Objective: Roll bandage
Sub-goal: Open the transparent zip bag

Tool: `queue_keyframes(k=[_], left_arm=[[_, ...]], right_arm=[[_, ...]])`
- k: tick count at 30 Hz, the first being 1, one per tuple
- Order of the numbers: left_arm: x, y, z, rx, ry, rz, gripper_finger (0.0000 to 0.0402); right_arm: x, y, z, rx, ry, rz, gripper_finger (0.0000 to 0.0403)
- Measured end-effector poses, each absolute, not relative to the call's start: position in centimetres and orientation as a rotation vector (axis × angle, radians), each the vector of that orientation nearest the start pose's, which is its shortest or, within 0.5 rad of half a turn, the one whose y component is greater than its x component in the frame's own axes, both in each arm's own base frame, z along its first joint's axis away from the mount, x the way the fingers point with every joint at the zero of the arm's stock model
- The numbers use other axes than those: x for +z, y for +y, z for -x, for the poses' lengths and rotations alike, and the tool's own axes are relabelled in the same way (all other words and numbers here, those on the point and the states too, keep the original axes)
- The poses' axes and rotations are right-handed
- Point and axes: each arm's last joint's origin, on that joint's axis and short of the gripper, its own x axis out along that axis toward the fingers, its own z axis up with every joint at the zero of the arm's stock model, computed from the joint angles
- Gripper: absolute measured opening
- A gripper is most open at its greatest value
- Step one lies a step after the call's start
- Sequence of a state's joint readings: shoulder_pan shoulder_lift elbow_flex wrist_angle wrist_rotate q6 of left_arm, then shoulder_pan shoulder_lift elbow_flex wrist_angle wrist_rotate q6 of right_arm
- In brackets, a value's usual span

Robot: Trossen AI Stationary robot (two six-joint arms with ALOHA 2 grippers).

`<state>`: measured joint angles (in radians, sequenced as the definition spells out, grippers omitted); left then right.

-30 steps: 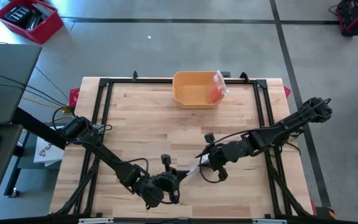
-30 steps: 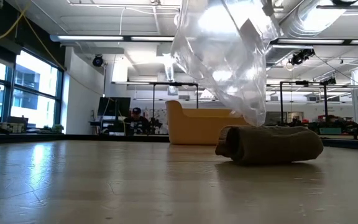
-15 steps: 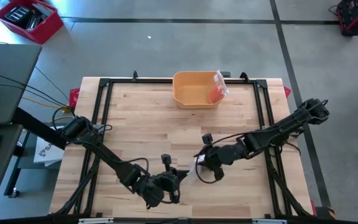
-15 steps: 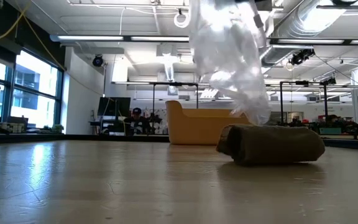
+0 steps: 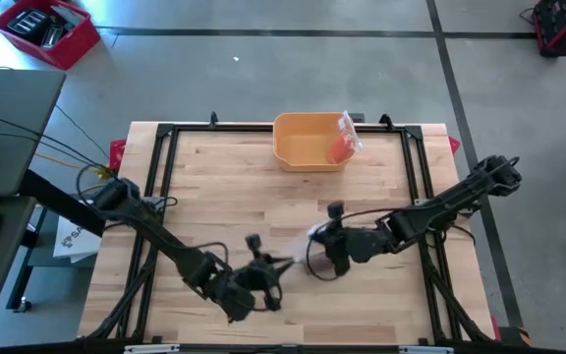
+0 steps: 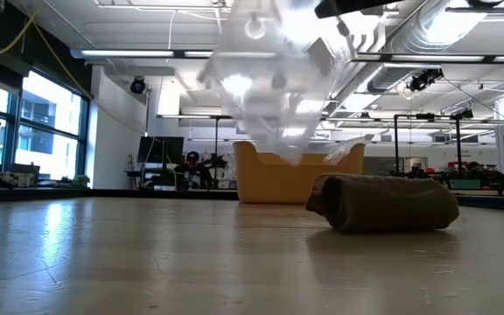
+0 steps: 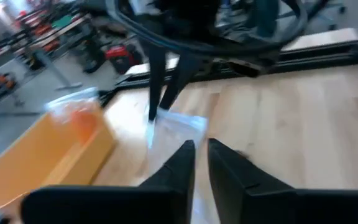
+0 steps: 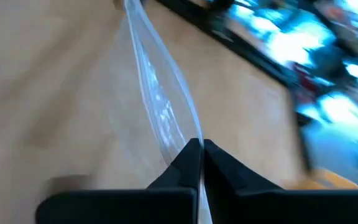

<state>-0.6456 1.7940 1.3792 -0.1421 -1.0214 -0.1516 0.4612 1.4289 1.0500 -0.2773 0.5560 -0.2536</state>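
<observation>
A clear plastic bag (image 5: 298,246) hangs in the air between my two grippers, near the table's middle front. In the low view the bag (image 6: 278,87) is spread wide above the table. The bandage (image 6: 383,203), a dark olive roll, lies on its side on the wood. My right gripper (image 8: 199,149) is shut on the bag (image 8: 160,93). My left gripper (image 7: 199,149) faces the bag (image 7: 176,124) with a narrow gap between its fingers. In the high view my left gripper (image 5: 281,264) stands just near and left of my right gripper (image 5: 314,239). My right gripper pinches an edge of the bag (image 8: 191,138) between its two fingertips, coming from the table's right and slanting down. The film runs away from the fingers as a thin sheet and hangs clear of the table. I cannot tell whether my left gripper touches the bag's near edge (image 7: 188,134).
A yellow bin (image 5: 303,147) stands at the table's far edge with an orange packet (image 5: 342,138) leaning in its right corner. A black frame (image 5: 165,197) runs along the table's sides. Bare wood lies left of the grippers.
The bag has been lifted off the bandage, where its lower end hung a second ago, and has swung toward the left of the low view, spreading out. My left gripper has risen a little. My right gripper has turned at the wrist.
</observation>
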Motion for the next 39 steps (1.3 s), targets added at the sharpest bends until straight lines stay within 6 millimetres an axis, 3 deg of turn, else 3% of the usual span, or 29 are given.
queue_keyframes(k=[5,7,9,12,13,21,30,39], left_arm=[[30.1,-19.4,-30.9,0.527,0.352,-0.234,0.0083],[31.0,-18.7,-30.3,0.573,0.329,-0.216,0.0094],[31.5,-18.5,-30.2,0.613,0.3,-0.213,0.0098],[31.2,-18.6,-30.8,0.625,0.293,-0.249,0.0096],[30.9,-18.8,-31.2,0.618,0.296,-0.26,0.0095],[28.5,-19.5,-34.7,0.598,0.284,-0.344,0.0094],[27.8,-16.4,-37.3,0.403,0.334,-0.224,0.0121],[26.9,-14.8,-37.7,0.342,0.443,-0.232,0.0124]], right_arm=[[29.0,11.5,-27.8,-0.483,0.531,0.631,0.0001],[29.1,11.4,-27.6,-0.551,0.531,0.687,0.0001],[28.6,11.3,-27.7,-0.446,0.567,0.689,0.0001],[27.0,10.8,-28.1,-0.129,0.653,0.57,0.0001],[26.6,10.7,-28.1,-0.109,0.665,0.543,0.0],[26.1,10.0,-28.4,-0.135,0.677,0.507,0.0],[26.0,10.1,-28.5,-0.067,0.684,0.475,0.0],[25.9,10.1,-28.5,-0.041,0.692,0.445,0.0]])
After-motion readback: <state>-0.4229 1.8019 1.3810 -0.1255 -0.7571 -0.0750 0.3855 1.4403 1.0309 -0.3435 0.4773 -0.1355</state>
